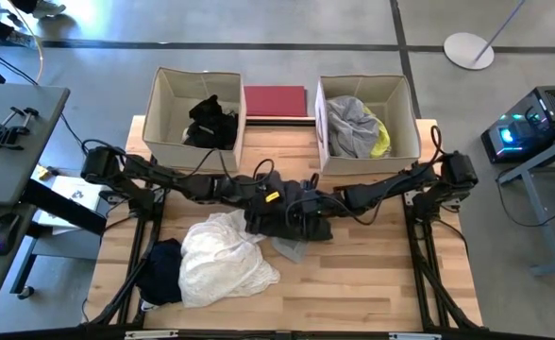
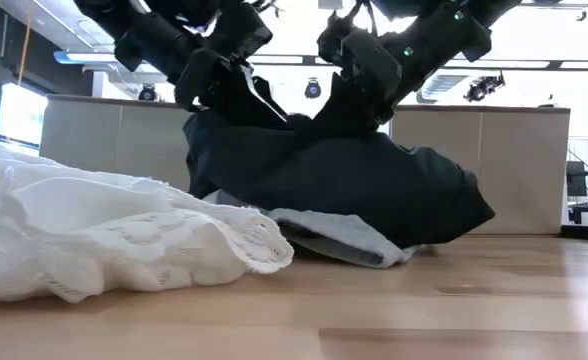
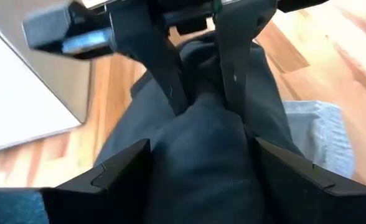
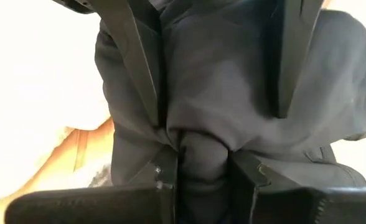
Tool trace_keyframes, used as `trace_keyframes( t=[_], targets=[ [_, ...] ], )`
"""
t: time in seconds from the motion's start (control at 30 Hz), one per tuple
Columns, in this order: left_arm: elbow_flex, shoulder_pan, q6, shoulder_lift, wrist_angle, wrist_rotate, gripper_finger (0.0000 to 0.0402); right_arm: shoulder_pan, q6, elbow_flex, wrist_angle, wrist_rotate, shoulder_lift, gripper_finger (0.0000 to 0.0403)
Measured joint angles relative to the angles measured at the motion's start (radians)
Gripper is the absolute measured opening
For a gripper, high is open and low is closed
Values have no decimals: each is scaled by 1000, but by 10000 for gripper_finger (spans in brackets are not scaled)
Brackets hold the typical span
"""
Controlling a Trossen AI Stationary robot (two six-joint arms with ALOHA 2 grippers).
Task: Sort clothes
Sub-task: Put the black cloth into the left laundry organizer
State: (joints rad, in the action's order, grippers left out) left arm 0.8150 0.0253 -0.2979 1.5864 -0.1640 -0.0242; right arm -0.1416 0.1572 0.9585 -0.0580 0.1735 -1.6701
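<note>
A dark grey-black garment [image 1: 268,225] [image 2: 344,190] hangs at the table's middle, where both grippers meet over it. My right gripper [image 4: 201,155] [image 1: 306,206] is shut on a bunch of it. My left gripper [image 3: 201,149] [image 1: 279,203] is open, its fingers wide apart with the same garment bulging between them. A light grey garment [image 1: 292,249] [image 2: 344,240] lies flat under the dark one. A white lacy garment [image 1: 226,260] [image 2: 104,230] and a dark navy one [image 1: 164,269] lie on the table toward the near left. My left gripper has a thick fold of the dark garment [image 3: 201,124] filling the gap between its spread fingers [image 3: 124,171]. The cloth lies against their inner sides. The fingers slant down from the table's left. My right gripper pinches a bunched fold of the dark garment [image 4: 201,134] between its two fingers [image 4: 164,171], slanting down from the table's right. The garment hangs slack below it, and its lower part [image 2: 424,225] lies on the light grey garment and the table.
Two beige boxes stand at the far edge. The left one [image 1: 164,113] holds black clothes [image 1: 211,123]; the right one [image 1: 405,113] holds grey [image 1: 348,123] and yellow [image 1: 381,142] clothes. A flat dark-red rectangle [image 1: 276,101] lies between them. Bare wood shows near right.
</note>
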Motion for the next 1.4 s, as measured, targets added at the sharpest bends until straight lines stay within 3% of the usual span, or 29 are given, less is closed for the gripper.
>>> trace_keyframes(
  t=[0.13, 0.53, 0.63, 0.87, 0.93, 1.03, 1.2, 1.27, 1.4],
  targets=[
    [-2, -4, 35, 2, 27, 66, 266, -9, -19, 25, 41, 22, 1, 65],
    [-3, -13, 145, 2, 48, 115, 251, -62, -127, 189, 289, 148, 2, 62],
    [-4, -13, 141, 3, 47, 160, 213, -64, -132, 190, 285, 155, 2, 62],
    [-6, -13, 141, 4, 61, 161, 60, -64, -105, 190, 283, 158, 2, 75],
    [-7, -13, 140, 5, 69, 156, 39, -61, -88, 190, 287, 133, 5, 87],
    [-21, -9, 136, 17, 131, 133, 39, -52, -44, 204, 306, 140, 26, 113],
    [-11, 17, 137, -15, 136, -1, 39, -48, 99, 304, 649, 158, 71, 167],
    [-15, 36, 129, -49, 143, -54, 39, -62, 152, 359, 761, 218, 111, 179],
    [1, 67, 65, -186, 107, -195, 39, -142, 218, 398, 916, 463, 170, 184]
  ],
)
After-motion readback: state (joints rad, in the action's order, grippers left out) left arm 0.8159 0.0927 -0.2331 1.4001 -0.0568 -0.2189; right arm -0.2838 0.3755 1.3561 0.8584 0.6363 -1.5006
